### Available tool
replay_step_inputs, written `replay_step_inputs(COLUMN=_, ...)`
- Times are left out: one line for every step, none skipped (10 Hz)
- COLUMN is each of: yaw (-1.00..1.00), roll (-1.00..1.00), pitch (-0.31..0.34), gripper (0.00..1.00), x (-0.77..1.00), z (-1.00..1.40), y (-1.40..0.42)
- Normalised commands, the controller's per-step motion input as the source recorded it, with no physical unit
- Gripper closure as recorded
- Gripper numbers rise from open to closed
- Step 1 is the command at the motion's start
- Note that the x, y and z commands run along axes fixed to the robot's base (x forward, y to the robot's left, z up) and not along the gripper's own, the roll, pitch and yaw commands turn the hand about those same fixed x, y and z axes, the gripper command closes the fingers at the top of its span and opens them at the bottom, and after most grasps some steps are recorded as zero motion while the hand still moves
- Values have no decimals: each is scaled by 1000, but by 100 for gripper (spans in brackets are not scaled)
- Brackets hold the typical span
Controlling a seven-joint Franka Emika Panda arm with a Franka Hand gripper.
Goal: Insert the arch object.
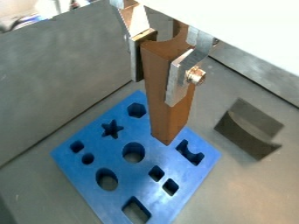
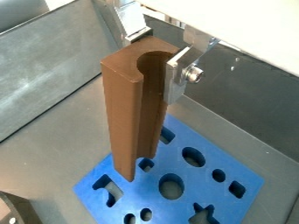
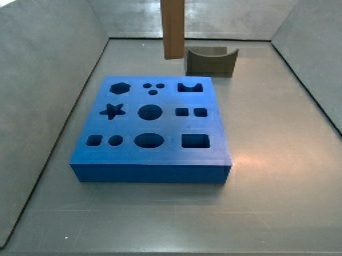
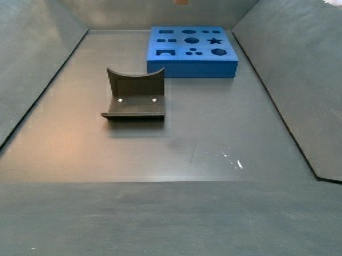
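My gripper point(image 1: 158, 61) is shut on the top of the arch object point(image 1: 163, 96), a tall brown bar with a rounded groove down its whole length, and holds it upright. It shows the same way in both wrist views point(image 2: 156, 57), with the bar point(image 2: 128, 114) hanging over the blue board point(image 1: 193, 175). Its lower end hangs above the board's edge, near an arch-shaped hole point(image 1: 193, 150). In a side view the bar point(image 3: 173, 28) hangs at the back, above the far edge of the board point(image 3: 154, 168); the gripper is out of frame there.
A squat dark block with a scooped top point(image 3: 210, 60) stands on the floor just beyond the board, also seen nearer the camera point(image 4: 134, 95). The board point(image 4: 194, 68) has several shaped holes. Grey walls enclose the floor on all sides.
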Motion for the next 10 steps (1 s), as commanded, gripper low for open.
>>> replay_step_inputs(yaw=-1000, roll=0, pitch=79, gripper=100, x=0, z=-486, y=0)
replay_step_inputs(yaw=-943, roll=-1, pitch=154, gripper=100, x=0, z=-517, y=60)
replay_step_inputs(yaw=-923, roll=-114, pitch=109, gripper=100, x=54, z=-454, y=0)
replay_step_inputs(yaw=-717, roll=-239, pitch=43, gripper=100, x=117, z=-357, y=49)
replay_step_inputs(yaw=-494, roll=-313, pitch=53, gripper=100, x=106, z=-129, y=209)
replay_step_inputs(yaw=-231, roll=-393, pitch=170, gripper=100, x=203, z=0, y=360)
replay_step_inputs(yaw=-9, roll=-471, pitch=209, gripper=100, x=294, z=9, y=454)
replay_step_inputs(yaw=0, roll=-500, pitch=189, gripper=100, x=274, z=11, y=529)
replay_step_inputs(yaw=0, roll=-489, pitch=203, gripper=100, x=251, z=11, y=580)
replay_step_inputs(yaw=0, roll=-421, pitch=227, gripper=100, x=257, z=23, y=557)
